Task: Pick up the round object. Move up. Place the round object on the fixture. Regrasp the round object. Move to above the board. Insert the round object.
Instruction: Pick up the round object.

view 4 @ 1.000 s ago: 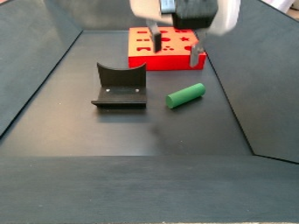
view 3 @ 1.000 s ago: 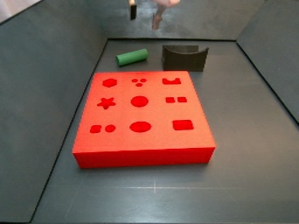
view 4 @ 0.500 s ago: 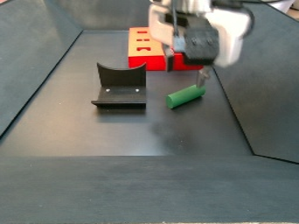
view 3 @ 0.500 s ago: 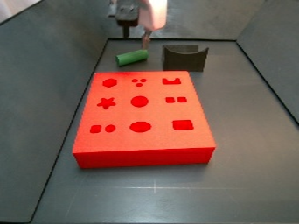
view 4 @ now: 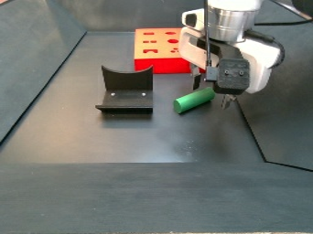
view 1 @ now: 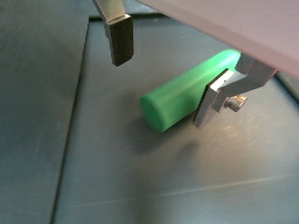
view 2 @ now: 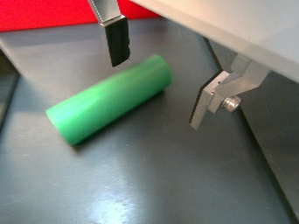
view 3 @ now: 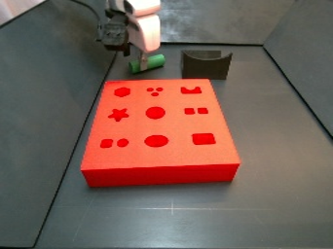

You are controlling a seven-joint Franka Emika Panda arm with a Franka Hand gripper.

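Green and smooth, the short round plastic cylinder peg (view 1: 193, 88) lies on its side on the dark grey desk (view 4: 134, 137), and the two-finger gripper (view 2: 163, 74) sits low over it with its flat silver fingers spread wide apart, holding nothing. In both wrist views the peg passes between the two fingers: one dark-padded finger (view 1: 119, 37) stands clear of the peg's side, while the silver finger (view 1: 219, 94) on the opposite side is right at the peg's flank in one of them and apart from it in the other (view 2: 214, 99). Whether either pad touches the peg cannot be told. The peg (view 2: 110, 98) runs slantwise across the gap between the fingers, one round end face turned towards the camera.

In a side view the gripper (view 4: 218, 91) hangs just above the peg's far end (view 4: 192, 101), its white and black body over it. The small dark grey-black fixture (view 4: 126, 90) with a curved notch in its top stands near the peg, apart from it. Beyond them lies the large flat red board (view 4: 166, 48) with shaped cut-outs. In a side view from the other end, the gripper (view 3: 135, 60) hides only a small part of the peg (view 3: 147, 64), which lies between the board's far edge (view 3: 159, 124) and the back wall, beside the fixture (view 3: 207, 63).
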